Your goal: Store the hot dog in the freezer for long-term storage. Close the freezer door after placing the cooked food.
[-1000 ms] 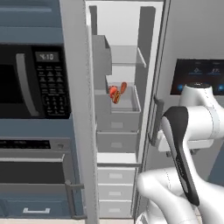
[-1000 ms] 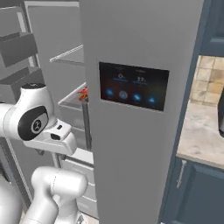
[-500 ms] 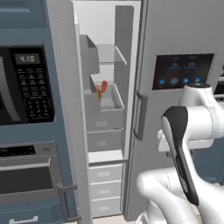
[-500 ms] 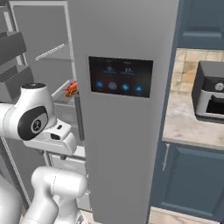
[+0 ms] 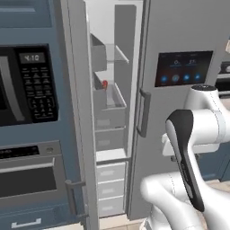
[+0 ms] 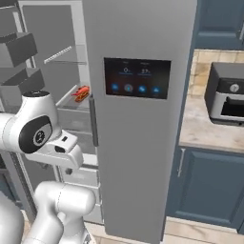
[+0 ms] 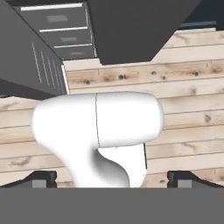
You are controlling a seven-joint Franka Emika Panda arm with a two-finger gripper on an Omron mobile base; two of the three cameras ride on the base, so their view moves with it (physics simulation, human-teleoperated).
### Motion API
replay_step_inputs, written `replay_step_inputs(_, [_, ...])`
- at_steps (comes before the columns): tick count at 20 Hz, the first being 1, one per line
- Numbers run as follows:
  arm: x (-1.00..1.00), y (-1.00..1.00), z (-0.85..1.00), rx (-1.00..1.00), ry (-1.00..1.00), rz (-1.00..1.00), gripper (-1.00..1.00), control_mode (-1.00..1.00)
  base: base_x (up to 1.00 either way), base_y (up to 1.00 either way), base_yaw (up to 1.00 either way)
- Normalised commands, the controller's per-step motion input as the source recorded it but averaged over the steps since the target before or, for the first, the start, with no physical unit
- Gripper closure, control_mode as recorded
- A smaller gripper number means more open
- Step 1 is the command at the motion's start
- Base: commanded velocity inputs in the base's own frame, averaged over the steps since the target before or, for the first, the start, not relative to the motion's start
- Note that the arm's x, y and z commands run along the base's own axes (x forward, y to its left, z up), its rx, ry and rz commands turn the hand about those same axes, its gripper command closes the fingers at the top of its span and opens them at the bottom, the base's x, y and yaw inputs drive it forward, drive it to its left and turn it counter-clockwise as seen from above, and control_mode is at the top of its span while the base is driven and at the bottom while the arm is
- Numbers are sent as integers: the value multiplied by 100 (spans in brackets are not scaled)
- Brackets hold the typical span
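Simulated kitchen, blue-grey cabinets and a pale wood plank floor point(image 7: 192, 94). Tall narrow white-lined freezer compartment point(image 5: 112, 112) of the grey side-by-side fridge standing open, with a slim gap of free room between the tall plain grey freezer door point(image 5: 76, 112), seen edge-on at the left, and the grey fridge door with the dark touch screen point(image 5: 183, 68) at the right. Inner bins on the freezer door jutting into that gap from the left.

Small brown-orange bun with a red sausage, the hot dog point(image 6: 81, 93), lying on a clear shelf inside the freezer, near the front edge; from the left base view just a red speck point(image 5: 105, 83) above the grey drawers point(image 5: 111, 186). Right base view also catching a beige stone table point(image 6: 209, 128) with a black boxy appliance point(image 6: 228, 93) on it; left base view giving the black-fronted microwave point(image 5: 27, 83) and oven point(image 5: 31, 177) instead.

Claw point(image 7: 111, 178) aimed down at the floor, two dark tips far apart at the frame's bottom corners, spread and holding nothing.
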Motion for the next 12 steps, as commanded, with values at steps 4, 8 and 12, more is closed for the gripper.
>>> replay_step_inputs(4, [0, 0, 0, 0, 0, 0, -100, 100, -29, 47, -7])
replay_step_inputs(8, [0, 0, 0, 0, 0, 0, -100, 100, -41, 25, -6])
replay_step_inputs(12, [0, 0, 0, 0, 0, 0, -100, 100, -42, 25, -5])
